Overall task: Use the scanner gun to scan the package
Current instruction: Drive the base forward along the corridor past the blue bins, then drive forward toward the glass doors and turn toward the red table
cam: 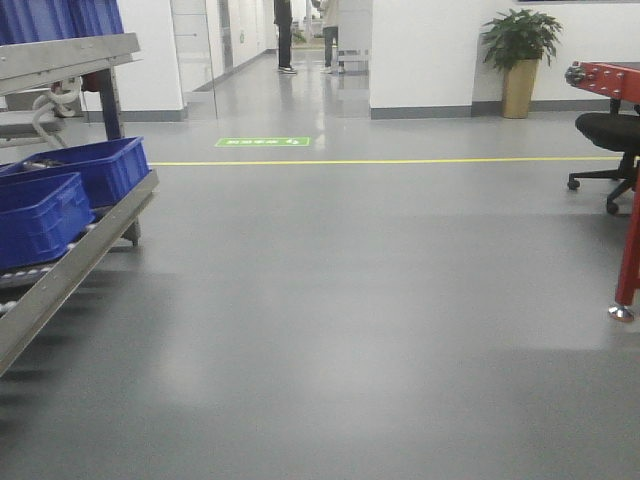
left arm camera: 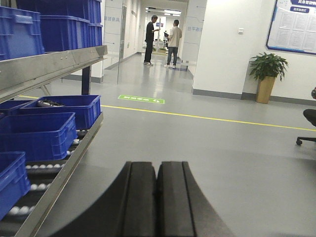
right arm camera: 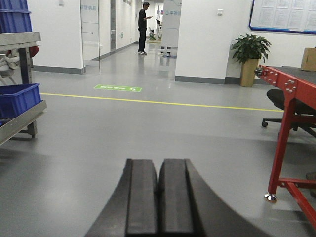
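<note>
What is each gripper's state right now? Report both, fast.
Left gripper: closed, pads pressed together, holding nothing.
Right gripper: closed, pads pressed together, holding nothing.

blue crates [cam: 40, 215], grey floor [cam: 350, 330], yellow floor line [cam: 400, 161], red frame [right arm camera: 283, 136]

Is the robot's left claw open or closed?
Shut. The left gripper has its two black fingers pressed together, nothing between them.
</note>
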`<action>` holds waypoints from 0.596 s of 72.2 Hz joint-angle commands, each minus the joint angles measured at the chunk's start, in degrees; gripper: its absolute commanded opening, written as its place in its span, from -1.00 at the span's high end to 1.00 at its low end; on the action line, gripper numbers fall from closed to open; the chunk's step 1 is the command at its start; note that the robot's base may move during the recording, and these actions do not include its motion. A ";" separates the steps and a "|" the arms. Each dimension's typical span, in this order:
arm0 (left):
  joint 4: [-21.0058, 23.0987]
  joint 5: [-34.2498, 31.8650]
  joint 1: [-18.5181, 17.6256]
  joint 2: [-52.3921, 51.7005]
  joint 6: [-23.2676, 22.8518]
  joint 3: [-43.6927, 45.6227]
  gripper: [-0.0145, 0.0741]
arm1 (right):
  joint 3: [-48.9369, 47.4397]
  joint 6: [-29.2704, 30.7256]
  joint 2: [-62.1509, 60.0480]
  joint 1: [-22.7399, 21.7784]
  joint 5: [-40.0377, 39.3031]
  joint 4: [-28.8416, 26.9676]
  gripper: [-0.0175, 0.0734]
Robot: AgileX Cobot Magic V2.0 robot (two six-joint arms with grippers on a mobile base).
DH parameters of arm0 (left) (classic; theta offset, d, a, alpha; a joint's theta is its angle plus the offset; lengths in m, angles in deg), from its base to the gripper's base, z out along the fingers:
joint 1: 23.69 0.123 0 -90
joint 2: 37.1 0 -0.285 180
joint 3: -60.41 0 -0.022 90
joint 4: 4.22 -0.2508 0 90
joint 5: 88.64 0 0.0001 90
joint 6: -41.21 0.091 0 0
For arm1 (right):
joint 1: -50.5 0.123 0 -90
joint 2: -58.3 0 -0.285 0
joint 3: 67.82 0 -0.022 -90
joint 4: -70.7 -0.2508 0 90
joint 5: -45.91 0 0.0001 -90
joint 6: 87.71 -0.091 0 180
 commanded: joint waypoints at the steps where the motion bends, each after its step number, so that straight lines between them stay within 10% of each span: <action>1: 0.27 -1.02 0.08 -0.23 0.17 0.14 0.92 | -0.03 0.02 -0.05 0.01 -1.32 0.28 0.98; 43: 0.27 -1.02 0.08 -0.23 0.17 0.14 0.92 | -0.03 0.02 -0.05 0.01 -1.32 0.28 0.98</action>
